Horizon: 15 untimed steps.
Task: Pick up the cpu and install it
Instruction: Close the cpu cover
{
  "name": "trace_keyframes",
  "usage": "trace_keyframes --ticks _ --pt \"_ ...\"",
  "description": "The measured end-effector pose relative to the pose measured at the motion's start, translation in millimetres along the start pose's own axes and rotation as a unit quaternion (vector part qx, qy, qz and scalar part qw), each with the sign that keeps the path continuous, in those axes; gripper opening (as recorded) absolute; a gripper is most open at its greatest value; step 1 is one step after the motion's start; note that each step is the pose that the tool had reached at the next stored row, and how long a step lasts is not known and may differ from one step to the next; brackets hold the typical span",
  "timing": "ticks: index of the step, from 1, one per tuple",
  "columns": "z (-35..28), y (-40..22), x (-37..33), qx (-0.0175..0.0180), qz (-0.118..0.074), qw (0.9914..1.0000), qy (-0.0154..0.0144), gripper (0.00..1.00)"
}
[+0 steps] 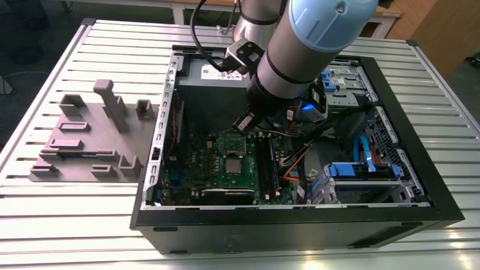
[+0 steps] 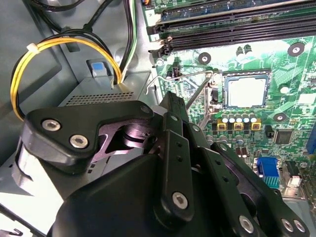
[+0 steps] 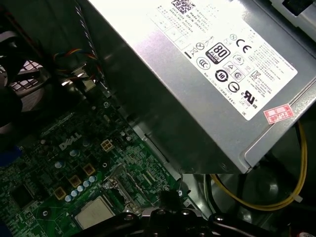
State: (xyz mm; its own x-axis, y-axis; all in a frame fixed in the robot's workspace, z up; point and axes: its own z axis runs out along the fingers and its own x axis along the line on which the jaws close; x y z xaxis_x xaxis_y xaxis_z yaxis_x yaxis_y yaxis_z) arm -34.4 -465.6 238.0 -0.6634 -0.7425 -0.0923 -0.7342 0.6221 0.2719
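Open black computer case (image 1: 420, 191) lies on the slatted metal counter (image 1: 98, 214), green motherboard (image 1: 217, 163) exposed inside. Small square silver-topped cpu (image 1: 235, 166) sits flat in the socket on the board; also seen in both wrist views (image 2: 246, 92) (image 3: 97, 213). Thin wire socket lever (image 2: 183, 75) stands raised beside it. Black claw (image 1: 246, 122) hangs over the board, near the socket frame (image 1: 235, 145) and beside the grey power supply box (image 3: 207, 74). The claw is fully shut; nothing visibly held. Grey fixture block (image 1: 90, 135) rests on the counter at the exterior view's left.
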Motion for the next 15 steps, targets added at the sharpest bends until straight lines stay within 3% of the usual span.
trace_keyframes --ticks 15 --pt "-1.0 -2.7 3.1 0.0000 0.000 1.00000 -0.0001 0.10"
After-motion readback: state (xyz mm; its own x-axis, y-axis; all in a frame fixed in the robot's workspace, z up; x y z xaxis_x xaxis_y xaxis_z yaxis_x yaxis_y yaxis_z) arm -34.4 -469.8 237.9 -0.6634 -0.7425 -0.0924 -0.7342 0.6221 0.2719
